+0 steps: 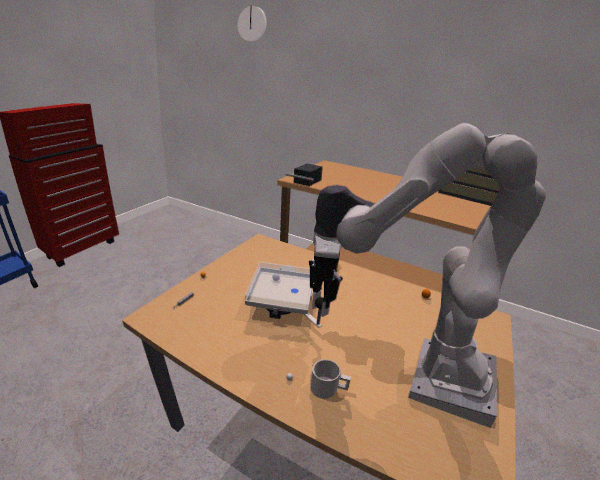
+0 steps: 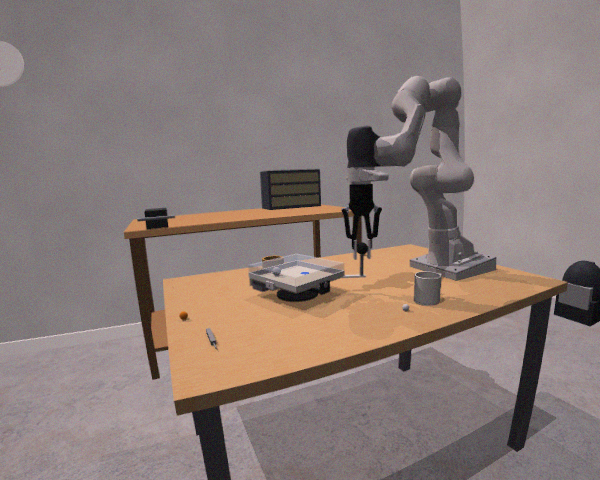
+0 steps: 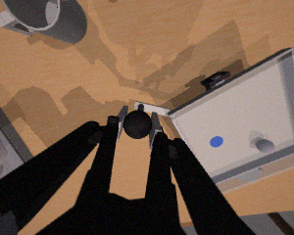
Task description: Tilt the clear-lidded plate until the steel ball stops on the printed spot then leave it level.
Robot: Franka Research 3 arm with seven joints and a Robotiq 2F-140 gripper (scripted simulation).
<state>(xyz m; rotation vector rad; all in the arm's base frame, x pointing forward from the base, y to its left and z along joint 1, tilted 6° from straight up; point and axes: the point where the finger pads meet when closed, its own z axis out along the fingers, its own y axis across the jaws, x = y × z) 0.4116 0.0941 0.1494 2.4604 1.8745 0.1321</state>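
Now gripper [image 3: 138, 128] clenched on black knob [image 3: 137, 123] — steel ball [image 3: 265, 145] off blue spot [image 3: 216, 141], near plate [image 3: 235, 109] corner

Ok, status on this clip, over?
Gripper shut on black knob. Steel ball near plate wall, off blue spot. Nothing loose touching plate.

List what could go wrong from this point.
1. The ball sits by the plate's wall, well off the blue spot; a strong tilt could roll it past the spot to the opposite wall.
2. The gripper holds only the round knob of the lever, so the jaws might slip and the plate swing back.
3. Letting go while the plate leans, as it seems to now, would leave it off level.
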